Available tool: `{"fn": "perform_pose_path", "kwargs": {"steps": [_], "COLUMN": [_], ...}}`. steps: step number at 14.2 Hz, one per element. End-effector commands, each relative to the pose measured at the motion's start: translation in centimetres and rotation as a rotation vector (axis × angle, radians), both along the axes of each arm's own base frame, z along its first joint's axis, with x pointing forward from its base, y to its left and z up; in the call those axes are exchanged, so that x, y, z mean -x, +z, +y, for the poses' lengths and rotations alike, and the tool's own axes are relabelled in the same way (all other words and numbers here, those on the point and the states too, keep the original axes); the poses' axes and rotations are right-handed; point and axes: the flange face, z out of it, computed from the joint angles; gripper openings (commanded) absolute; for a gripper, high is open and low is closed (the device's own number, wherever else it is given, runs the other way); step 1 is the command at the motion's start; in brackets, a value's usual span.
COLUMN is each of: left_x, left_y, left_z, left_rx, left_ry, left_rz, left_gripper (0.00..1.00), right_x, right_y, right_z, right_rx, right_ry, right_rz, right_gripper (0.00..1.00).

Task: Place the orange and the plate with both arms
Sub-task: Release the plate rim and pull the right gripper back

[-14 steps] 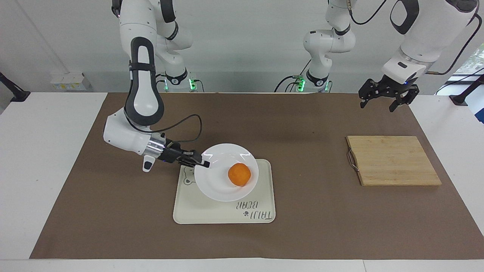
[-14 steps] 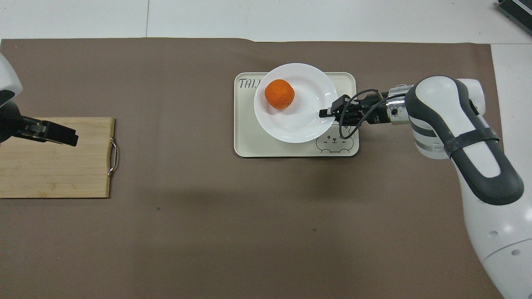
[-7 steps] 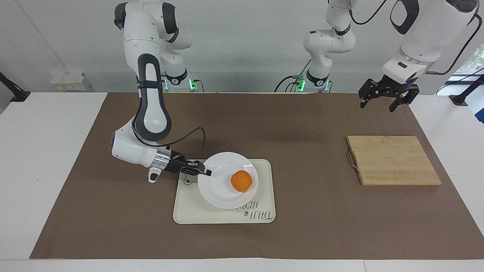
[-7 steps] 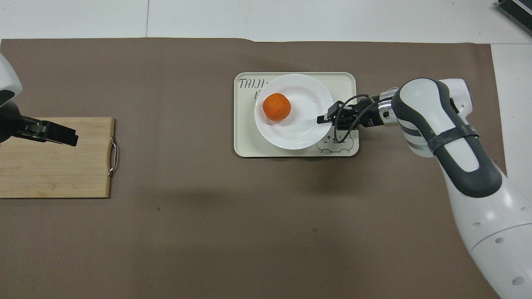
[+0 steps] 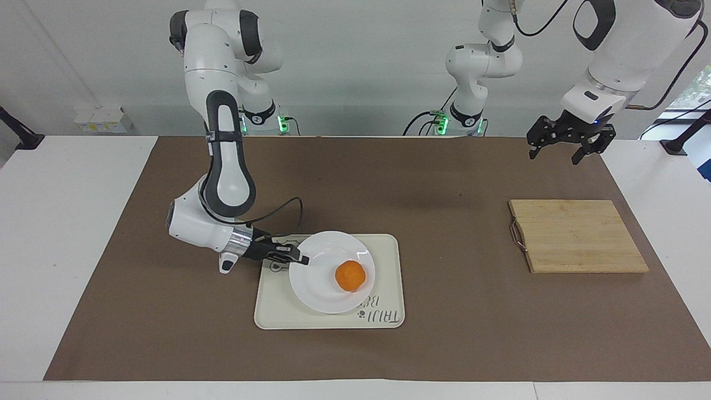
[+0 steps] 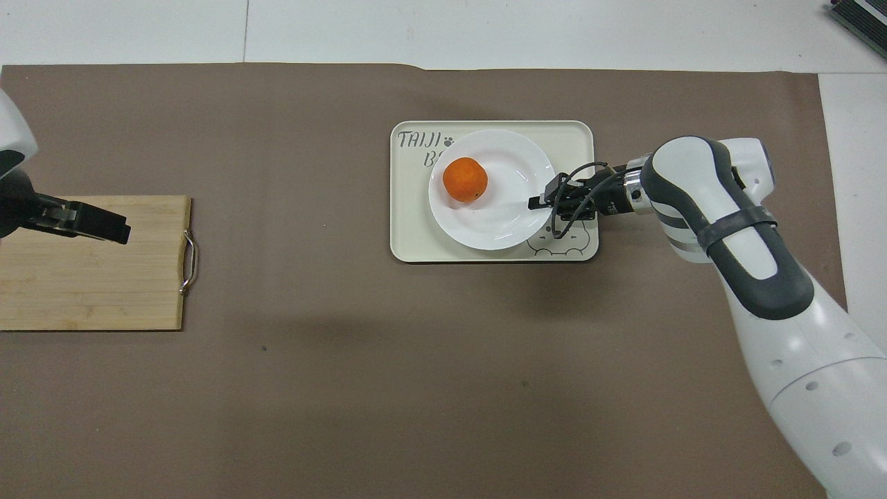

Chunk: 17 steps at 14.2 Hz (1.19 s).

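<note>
The white plate rests low on the cream tray, with the orange on it. My right gripper is shut on the plate's rim, at the side toward the right arm's end of the table. Its arm reaches down at a slant, about halfway between level and straight down. My left gripper hangs open in the air over the wooden cutting board's edge, holding nothing; that arm waits.
A bamboo cutting board with a metal handle lies toward the left arm's end. A brown mat covers the table. A bear drawing and lettering mark the tray.
My right gripper has lowered the plate with the orange down onto the tray, and its arm has straightened. The left arm has not moved.
</note>
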Motion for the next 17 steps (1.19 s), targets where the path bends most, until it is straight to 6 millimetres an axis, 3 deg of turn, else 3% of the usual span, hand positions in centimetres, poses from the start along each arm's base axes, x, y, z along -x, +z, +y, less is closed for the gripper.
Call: {"fn": "perform_pose_path", "kwargs": {"steps": [1, 2, 3, 4, 7, 12, 17], "left_x": [0.5, 0.5, 0.5, 0.5, 0.5, 0.5, 0.5], "left_y": [0.5, 0.5, 0.5, 0.5, 0.5, 0.5, 0.5], "left_z": [0.3, 0.3, 0.3, 0.3, 0.3, 0.3, 0.3], "left_rx": [-0.014, -0.014, -0.014, -0.014, -0.014, -0.014, -0.014], "left_ry": [0.011, 0.011, 0.011, 0.011, 0.011, 0.011, 0.011], "left_rz": [-0.011, -0.011, -0.011, -0.011, -0.011, -0.011, -0.011], "left_gripper": [1.0, 1.0, 1.0, 1.0, 1.0, 1.0, 1.0], "right_x": [-0.5, -0.5, -0.5, -0.6, -0.6, -0.3, 1.5], "right_y": [0.5, 0.5, 0.5, 0.9, 2.5, 8.1, 15.6], "right_z": [0.1, 0.0, -0.2, 0.0, -0.4, -3.0, -7.4], "right_rx": [0.006, 0.004, 0.005, 0.004, 0.045, 0.287, 0.584], "right_ry": [0.012, 0.012, 0.008, 0.009, 0.016, 0.126, 0.213], "right_rz": [-0.02, -0.018, -0.018, -0.021, -0.024, -0.093, -0.138], "right_gripper": [0.19, 0.44, 0.9, 1.0, 1.0, 1.0, 1.0]}}
